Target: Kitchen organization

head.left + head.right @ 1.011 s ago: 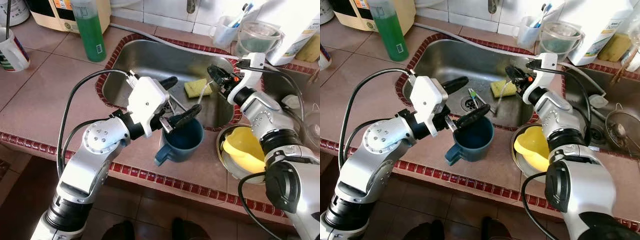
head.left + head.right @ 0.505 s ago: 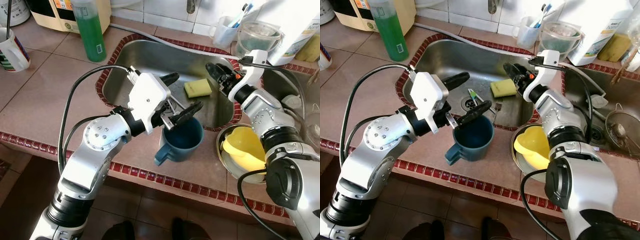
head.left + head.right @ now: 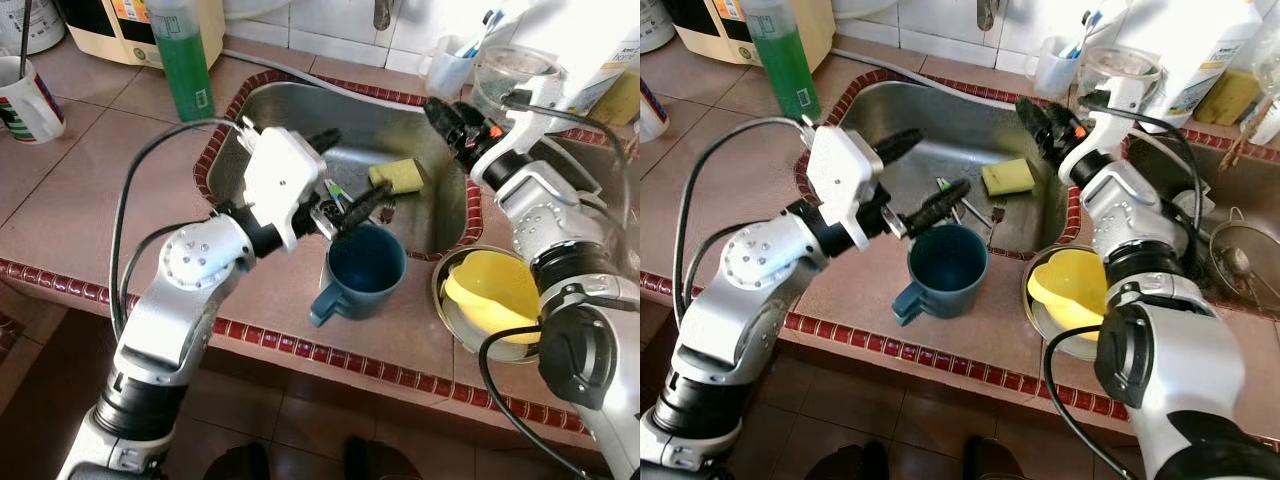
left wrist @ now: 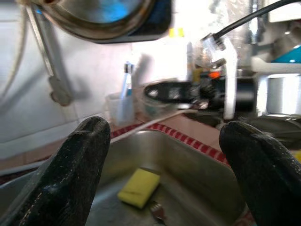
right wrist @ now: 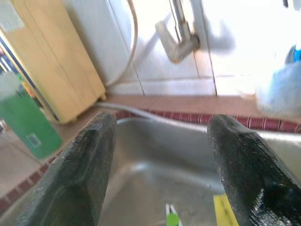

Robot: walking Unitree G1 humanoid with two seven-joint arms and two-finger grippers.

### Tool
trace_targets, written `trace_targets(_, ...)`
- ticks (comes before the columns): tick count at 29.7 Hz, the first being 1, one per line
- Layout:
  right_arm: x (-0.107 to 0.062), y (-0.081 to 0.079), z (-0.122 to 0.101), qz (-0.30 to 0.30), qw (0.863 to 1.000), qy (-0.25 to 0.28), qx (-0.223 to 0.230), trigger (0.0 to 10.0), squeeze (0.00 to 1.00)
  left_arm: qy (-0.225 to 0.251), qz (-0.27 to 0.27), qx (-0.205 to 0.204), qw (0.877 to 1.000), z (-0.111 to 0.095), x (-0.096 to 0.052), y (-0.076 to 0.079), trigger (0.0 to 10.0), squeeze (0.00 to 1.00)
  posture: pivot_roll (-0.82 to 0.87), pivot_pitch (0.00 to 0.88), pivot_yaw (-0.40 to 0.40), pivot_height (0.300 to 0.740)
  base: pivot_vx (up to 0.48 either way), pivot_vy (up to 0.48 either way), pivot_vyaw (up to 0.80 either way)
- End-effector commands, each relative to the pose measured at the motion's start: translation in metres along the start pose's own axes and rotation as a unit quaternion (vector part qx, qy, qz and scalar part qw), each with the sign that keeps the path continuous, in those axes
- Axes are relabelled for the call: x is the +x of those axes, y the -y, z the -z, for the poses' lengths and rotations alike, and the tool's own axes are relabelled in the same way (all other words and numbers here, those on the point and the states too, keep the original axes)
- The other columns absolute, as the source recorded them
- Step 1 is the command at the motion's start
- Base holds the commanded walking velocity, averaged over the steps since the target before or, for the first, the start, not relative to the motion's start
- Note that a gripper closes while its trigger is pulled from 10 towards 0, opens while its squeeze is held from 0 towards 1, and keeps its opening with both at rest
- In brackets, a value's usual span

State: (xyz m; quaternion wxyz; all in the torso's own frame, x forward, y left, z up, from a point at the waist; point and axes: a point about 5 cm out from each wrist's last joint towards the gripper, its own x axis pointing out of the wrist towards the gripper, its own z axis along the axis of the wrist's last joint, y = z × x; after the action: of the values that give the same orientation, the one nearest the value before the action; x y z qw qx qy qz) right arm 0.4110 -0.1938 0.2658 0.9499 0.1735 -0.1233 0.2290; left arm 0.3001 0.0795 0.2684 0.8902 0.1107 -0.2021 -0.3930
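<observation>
Both fingers apart | L fingers [image 3: 348, 172] above mug [image 3: 362, 272] | sponge [image 3: 397, 175] in sink [image 3: 425, 215]

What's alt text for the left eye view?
Left gripper, open, hovers above a blue mug on the tiled counter beside a steel sink holding a yellow sponge. Right gripper reaches over the sink's far corner.

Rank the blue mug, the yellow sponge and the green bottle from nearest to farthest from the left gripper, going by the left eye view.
1. Blue mug: on the counter at the sink's front edge, just below the left gripper.
2. Yellow sponge: in the sink, just past the fingertips, toward the robot's right.
3. Green bottle: far back on the counter, left of the sink.
</observation>
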Motion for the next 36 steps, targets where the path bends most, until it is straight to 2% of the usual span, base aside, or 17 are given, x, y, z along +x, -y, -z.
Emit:
trace_targets(1, 0.000, 0.003, -0.023, -0.002, 0.999, 0.044, -0.012, 10.0, 1.00, 0.010, -0.017, 0.005, 1.000, -0.004, 0.001, -0.007, 10.0, 0.00, -0.12, 0.133, -0.070, 0.732, 0.000, 0.000, 0.00)
trace_targets(9, -0.005, 0.000, -0.033, -0.010, 0.995, 0.093, -0.017, 10.0, 1.00, 0.011, -0.066, 0.014, 0.998, 0.000, 0.000, -0.021, 10.0, 0.00, -0.12, 0.066, -0.071, 0.732, 0.000, 0.000, 0.00)
trace_targets(13, -0.012, -0.005, -0.030, -0.004, 0.992, 0.114, -0.053, 10.0, 1.00, -0.009, -0.117, 0.026, 0.993, 0.011, -0.005, -0.030, 10.0, 0.00, -0.12, 0.040, -0.071, 0.732, 0.000, 0.000, 0.00)
trace_targets(14, -0.015, -0.008, -0.027, 0.005, 0.991, 0.121, -0.063, 10.0, 0.85, -0.014, -0.134, 0.010, 0.991, 0.016, -0.008, -0.032, 10.0, 0.00, -0.12, 0.030, -0.073, 0.732, 0.000, 0.000, 0.00)
trace_targets(15, -0.017, -0.009, -0.026, 0.008, 0.989, 0.125, -0.076, 10.0, 0.11, -0.015, -0.140, 0.007, 0.990, 0.018, -0.009, -0.033, 10.0, 0.00, -0.12, 0.025, -0.074, 0.732, 0.000, 0.000, 0.00)
trace_targets(16, -0.019, -0.011, -0.026, 0.009, 0.988, 0.129, -0.084, 10.0, 0.00, -0.016, -0.145, 0.008, 0.989, 0.019, -0.010, -0.033, 10.0, 0.00, -0.12, 0.023, -0.074, 0.732, 0.000, 0.000, 0.00)
trace_targets(22, -0.027, -0.022, -0.021, 0.025, 0.984, 0.146, -0.100, 10.0, 0.00, -0.016, -0.178, -0.031, 0.983, 0.025, -0.015, -0.038, 10.0, 0.00, -0.13, 0.013, -0.073, 0.732, 0.000, 0.000, 0.00)
trace_targets(29, -0.043, -0.046, -0.016, 0.029, 0.979, 0.162, -0.122, 10.0, 0.00, -0.026, -0.204, -0.035, 0.978, 0.028, -0.023, -0.043, 10.0, 0.00, -0.14, 0.010, -0.059, 0.732, 0.000, 0.000, 0.00)
trace_targets(36, -0.054, -0.057, 0.004, 0.042, 0.977, 0.144, -0.150, 10.0, 0.00, -0.047, -0.207, -0.038, 0.976, 0.039, -0.029, -0.039, 10.0, 0.00, -0.14, 0.014, -0.050, 0.732, 0.000, 0.000, 0.00)
